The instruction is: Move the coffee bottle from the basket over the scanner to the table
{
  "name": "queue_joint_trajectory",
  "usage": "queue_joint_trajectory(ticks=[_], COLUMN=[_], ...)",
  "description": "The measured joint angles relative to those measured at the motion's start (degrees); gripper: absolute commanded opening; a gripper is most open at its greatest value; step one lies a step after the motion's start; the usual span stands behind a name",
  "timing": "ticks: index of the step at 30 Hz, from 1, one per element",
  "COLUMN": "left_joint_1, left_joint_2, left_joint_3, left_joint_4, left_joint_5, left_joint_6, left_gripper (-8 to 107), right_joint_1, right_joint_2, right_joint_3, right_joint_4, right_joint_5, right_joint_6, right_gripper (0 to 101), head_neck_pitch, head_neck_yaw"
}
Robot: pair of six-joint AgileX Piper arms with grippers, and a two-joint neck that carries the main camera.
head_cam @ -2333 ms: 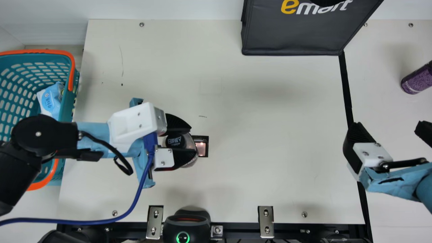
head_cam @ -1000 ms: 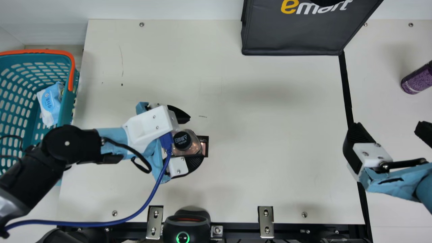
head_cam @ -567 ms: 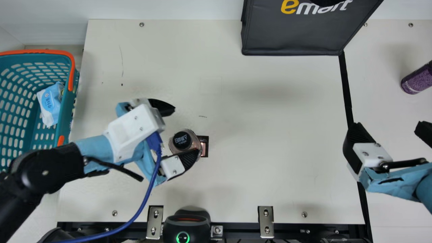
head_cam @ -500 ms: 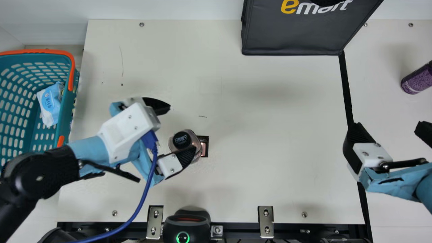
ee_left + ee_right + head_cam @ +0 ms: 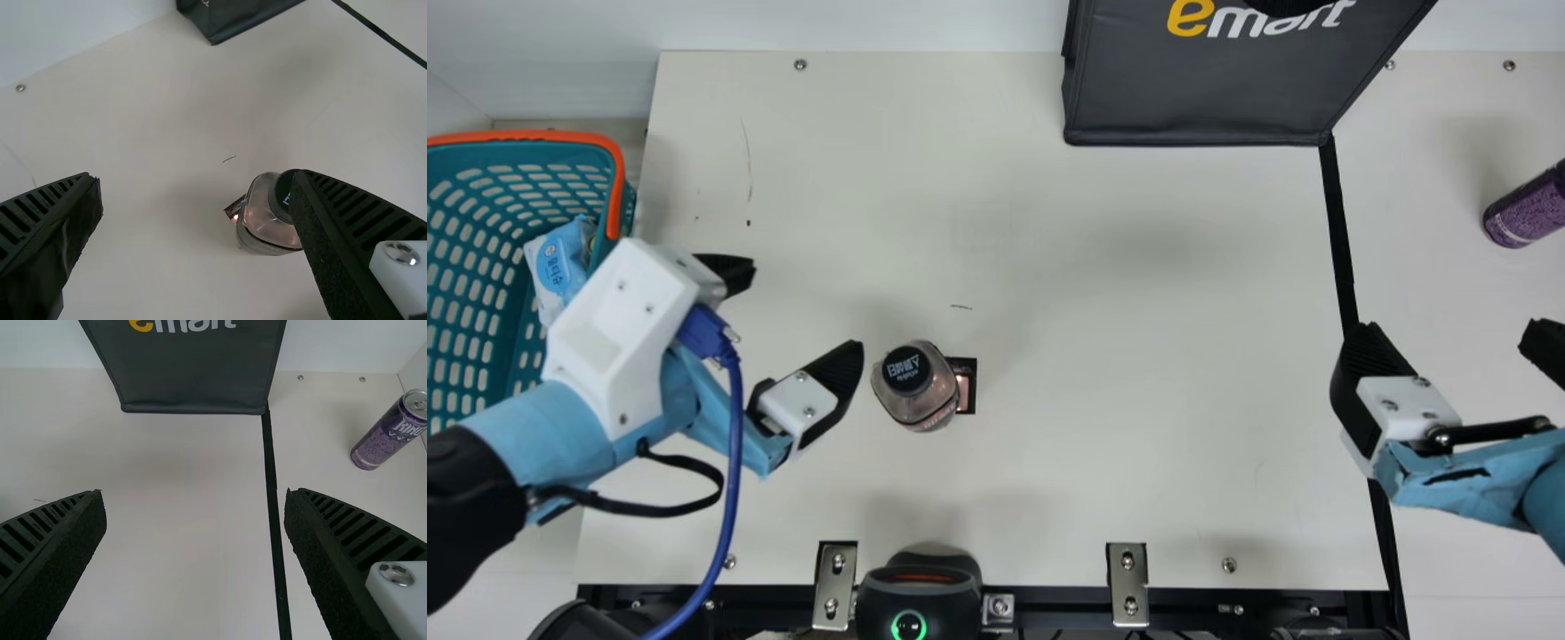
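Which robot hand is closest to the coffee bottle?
The left gripper, open near the coffee bottle; the right gripper, also open, is much farther away.

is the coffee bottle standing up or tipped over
Upright: the coffee bottle stands on the table, its black cap on top in the main view.

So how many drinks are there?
2: the coffee bottle standing on the table, and a purple can at the main view's right edge. The bag might hide more.
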Motion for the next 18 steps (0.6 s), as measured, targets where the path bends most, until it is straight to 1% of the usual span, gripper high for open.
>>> queue_joint_trajectory(ticks=[6,9,18], left_joint_1=[-4.73,-8.21,-23.29], left_joint_2=[-0.88,-0.71,2.43], left_joint_3=[-3.49,-5.04,-9.24], left_joint_4=[10.57,16.19,32.61], left_joint_5=[5.41,8.07,15.08], left_joint_6=[-16.32,-24.14,-48.28], left_gripper=[90,90,90], right_joint_1=[0.0,0.0,0.0], right_joint_2=[0.0,0.0,0.0], right_joint_3=[0.0,0.0,0.0], right_joint_4=[0.0,0.0,0.0], right_joint_5=[0.0,-0.08,-0.08], right_joint_6=[0.0,0.0,0.0], right_gripper=[95,95,95], head_neck_pitch=[0.09,0.09,0.09], head_neck_yaw=[-0.09,-0.09,-0.09])
